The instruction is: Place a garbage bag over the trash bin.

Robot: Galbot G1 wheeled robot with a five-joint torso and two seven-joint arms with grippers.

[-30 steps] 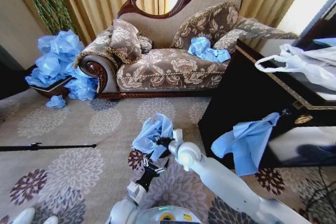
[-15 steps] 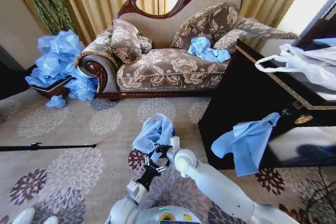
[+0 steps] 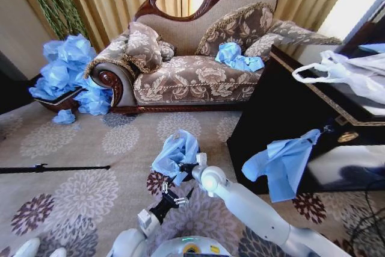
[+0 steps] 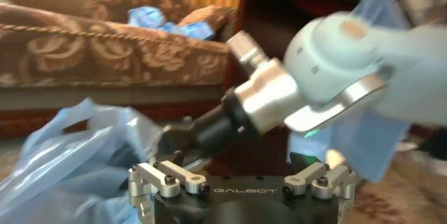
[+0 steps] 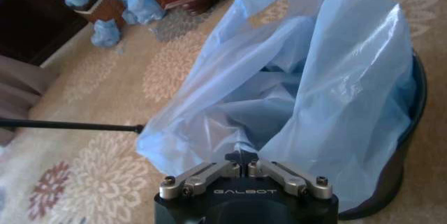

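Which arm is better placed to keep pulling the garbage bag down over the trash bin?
Probably the right: the right gripper is shut on the garbage bag, which sits in the trash bin. The left gripper hangs open beside it, holding nothing.

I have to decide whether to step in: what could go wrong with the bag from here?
The right gripper is shut on one edge of the garbage bag, which bunches up above the trash bin; the mouth may never spread over the rim. The left gripper is open near the right arm, so they might collide.
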